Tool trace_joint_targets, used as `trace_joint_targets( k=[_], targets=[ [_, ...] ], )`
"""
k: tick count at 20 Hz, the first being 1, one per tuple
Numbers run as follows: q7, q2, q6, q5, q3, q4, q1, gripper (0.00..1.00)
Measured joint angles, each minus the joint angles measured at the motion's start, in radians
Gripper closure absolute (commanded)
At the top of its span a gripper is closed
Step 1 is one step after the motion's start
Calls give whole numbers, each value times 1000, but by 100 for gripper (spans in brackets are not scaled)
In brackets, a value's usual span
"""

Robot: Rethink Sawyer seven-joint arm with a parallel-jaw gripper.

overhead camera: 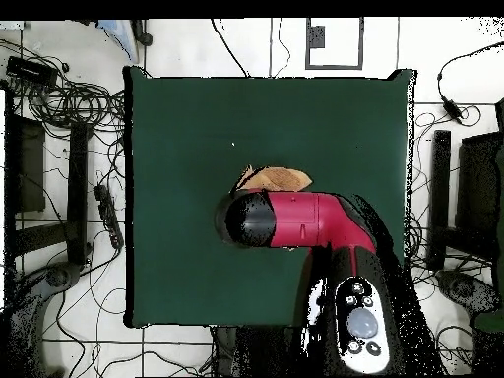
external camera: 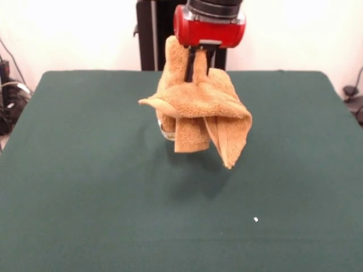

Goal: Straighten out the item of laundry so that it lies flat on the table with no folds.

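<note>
So you've got the arm [external camera: 210, 25] coming straight down from the top of the front view, red wrist housing pointing down at the table [external camera: 68, 187], roughly over the middle and a bit toward the robot's side. The gripper [external camera: 197, 65] hangs right under that red housing, and its dark fingers [external camera: 188, 67] are clamped onto the towel [external camera: 198, 105], pinching a bunch of cloth near the top of the bundle. From overhead, your arm reaches in from the base at the bottom, then bends so the red section runs sideways across the table, with the black rounded end sitting over the centre; it covers nearly all of the towel, and only an orange edge [overhead camera: 276, 179] sticks out on the side away from the base. The towel is lifted clear of the green cloth, and you can see its shadow on the table underneath and a little in front. It's bunched and folded over itself, nowhere near flat. Its long axis runs pretty much up and down: one part stands up beside the fingers, a wide fold spreads left to right across the middle, and two flaps hang down, the longer on the right of the front view with its corner pointing at the table. There's also a tiny white speck [external camera: 256, 219] on the cloth nearer the camera, well apart from the towel.
</note>
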Motion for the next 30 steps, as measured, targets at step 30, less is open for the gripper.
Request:
trace_joint_targets(
  k=[30],
  targets=[
    [0,-166,62,105,-9,50,36,100]
  ],
)
